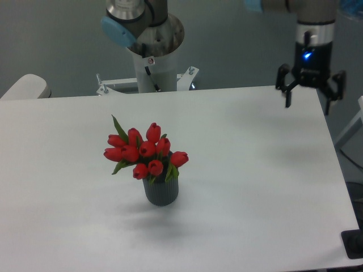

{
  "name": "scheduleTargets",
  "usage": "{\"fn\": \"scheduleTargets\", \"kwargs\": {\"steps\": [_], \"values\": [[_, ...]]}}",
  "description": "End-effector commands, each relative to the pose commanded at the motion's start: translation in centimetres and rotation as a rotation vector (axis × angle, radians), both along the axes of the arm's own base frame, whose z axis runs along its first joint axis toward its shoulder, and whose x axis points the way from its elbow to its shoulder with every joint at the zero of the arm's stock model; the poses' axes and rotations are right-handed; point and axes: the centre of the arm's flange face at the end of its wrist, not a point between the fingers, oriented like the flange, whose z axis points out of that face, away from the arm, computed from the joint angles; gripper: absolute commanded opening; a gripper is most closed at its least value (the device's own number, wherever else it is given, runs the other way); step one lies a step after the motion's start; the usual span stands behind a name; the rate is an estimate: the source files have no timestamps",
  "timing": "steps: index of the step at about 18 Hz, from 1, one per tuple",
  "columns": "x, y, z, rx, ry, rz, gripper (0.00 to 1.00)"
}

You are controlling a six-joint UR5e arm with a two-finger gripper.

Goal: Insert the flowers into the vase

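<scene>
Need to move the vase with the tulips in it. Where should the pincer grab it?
Probably the vase's bare ribbed wall below the rim, approached level from the right or front. It stands upright; the tulips overhang the mouth, blocking a top-down grab. The pincer is open, far right.

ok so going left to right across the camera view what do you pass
rounded pale object at the table's left edge → tulips standing in the grey vase → robot base column, behind the table → open gripper above the table's far right corner
</scene>
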Motion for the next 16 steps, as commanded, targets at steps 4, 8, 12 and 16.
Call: {"fn": "scheduleTargets", "kwargs": {"steps": [4, 8, 12, 16], "values": [[-0.1, -1.5, 1.5, -0.135, -0.016, -0.074, 1.0], [0.2, -2.5, 1.5, -0.173, -0.02, -0.129, 1.0], [0.2, -2.1, 1.7, -0.175, -0.014, -0.136, 1.0], [0.2, -2.4, 1.1, -0.174, -0.028, -0.133, 1.0]]}}
